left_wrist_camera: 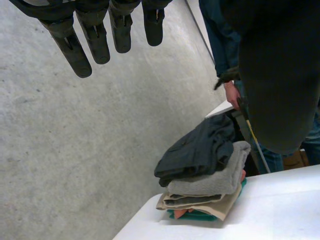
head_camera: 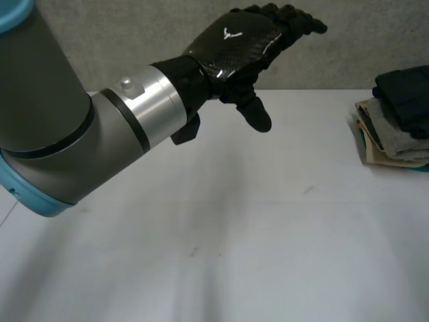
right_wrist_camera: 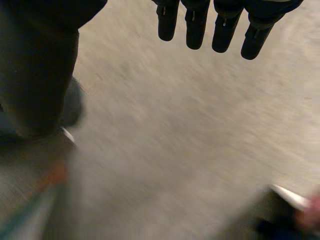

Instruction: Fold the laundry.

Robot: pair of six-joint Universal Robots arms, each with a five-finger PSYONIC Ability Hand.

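Note:
A stack of folded laundry point(head_camera: 399, 124) lies at the far right edge of the white table point(head_camera: 234, 235), a dark garment on top, then grey and beige pieces. My left hand point(head_camera: 234, 43) is raised high over the table's far middle, left of the stack and well apart from it, open with nothing in it. In the left wrist view its straight fingers point(left_wrist_camera: 95, 42) point at the grey wall, and the stack point(left_wrist_camera: 205, 175) lies far beyond them on the table corner point(left_wrist_camera: 280, 205). My right hand's fingers point(right_wrist_camera: 225, 30) are straight and hold nothing, in front of a blurred grey surface.
A person in jeans stands just behind the table past the stack, with a hand point(left_wrist_camera: 231, 94) showing. A grey wall point(head_camera: 134, 33) runs behind the table. The white tabletop spreads bare from the middle to the near edge.

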